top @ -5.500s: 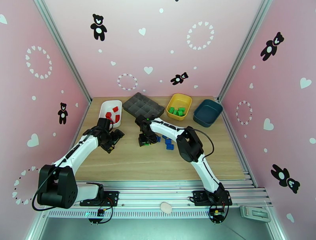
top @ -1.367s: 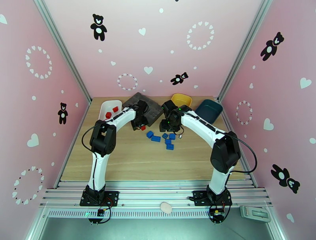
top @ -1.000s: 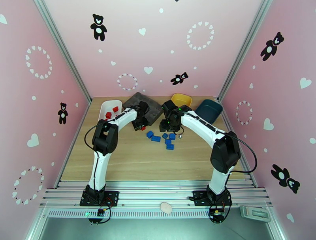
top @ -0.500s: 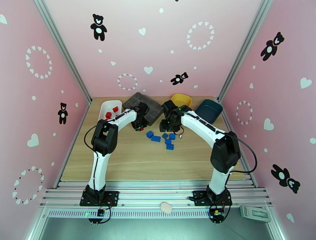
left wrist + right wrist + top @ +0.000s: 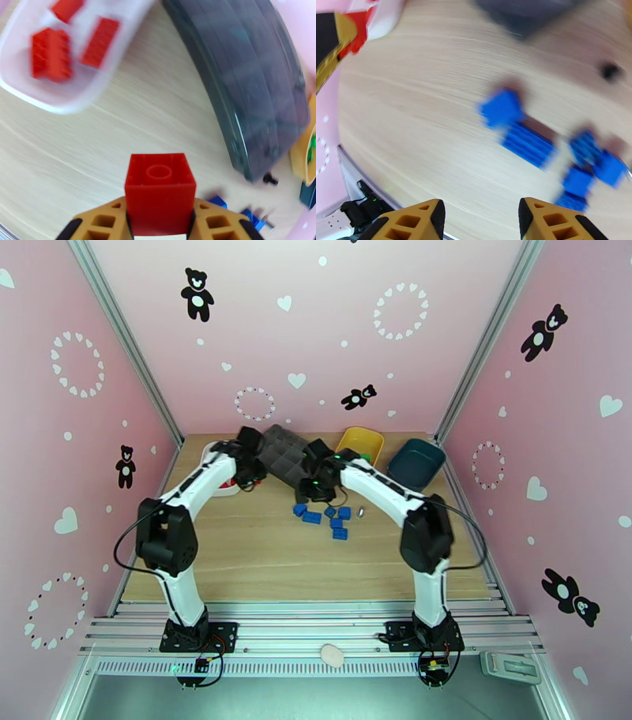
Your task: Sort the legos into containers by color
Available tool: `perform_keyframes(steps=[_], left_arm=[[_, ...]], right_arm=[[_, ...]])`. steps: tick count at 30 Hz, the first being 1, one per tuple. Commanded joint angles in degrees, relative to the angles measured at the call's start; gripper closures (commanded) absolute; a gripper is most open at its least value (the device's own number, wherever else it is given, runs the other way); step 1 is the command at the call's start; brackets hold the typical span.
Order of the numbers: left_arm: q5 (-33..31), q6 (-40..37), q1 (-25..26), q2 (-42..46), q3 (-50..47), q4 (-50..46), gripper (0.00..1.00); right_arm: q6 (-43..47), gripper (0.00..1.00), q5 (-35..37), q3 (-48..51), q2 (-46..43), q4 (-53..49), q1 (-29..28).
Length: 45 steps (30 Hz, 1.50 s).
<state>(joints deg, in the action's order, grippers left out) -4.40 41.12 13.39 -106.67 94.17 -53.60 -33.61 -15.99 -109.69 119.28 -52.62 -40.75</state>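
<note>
Left wrist: claw (image 5: 160, 223) w/ red lego (image 5: 160, 185)

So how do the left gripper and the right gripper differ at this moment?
The left gripper has its jaws shut on a red lego; the right gripper has its jaws open with nothing between them. The left gripper is near the white bin holding red legos; the right gripper hangs over loose blue legos. Both have tan jaws and face the table.
</note>
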Motion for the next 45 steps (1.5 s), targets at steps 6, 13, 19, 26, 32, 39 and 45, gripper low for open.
perform_keyframes(steps=[6,13,19,26,32,39,45], left_arm=[[0.6,-4.7,-10.1,-2.3,3.6,-3.2,0.62],[3.0,-7.7,-14.5,-9.6,12.2,-5.3,0.45],[4.4,-7.7,-14.4,-9.3,12.8,-4.8,0.23],[5.1,-5.9,-9.9,-1.4,4.1,-1.3,0.20],[6.5,-1.7,-1.5,5.5,-6.3,3.1,0.15],[7.7,4.0,11.2,7.3,-13.0,7.5,0.12],[8.8,8.9,18.5,5.5,-15.4,11.0,0.11]], right_arm=[[-3.0,0.46,-13.7,-19.8,14.6,-0.3,-2.3],[-5.0,0.45,-14.2,-24.7,17.1,0.2,-2.3],[-2.2,0.44,-7.2,-20.8,13.1,-4.0,-2.4],[-1.1,0.42,4.0,-5.0,2.1,-4.0,-2.3],[-2.4,0.38,11.5,9.8,-7.4,-2.4,-2.1],[-6.4,0.32,15.2,24.8,-15.9,-0.9,-0.8],[-8.1,0.29,15.4,35.2,-20.2,1.5,-0.2]])
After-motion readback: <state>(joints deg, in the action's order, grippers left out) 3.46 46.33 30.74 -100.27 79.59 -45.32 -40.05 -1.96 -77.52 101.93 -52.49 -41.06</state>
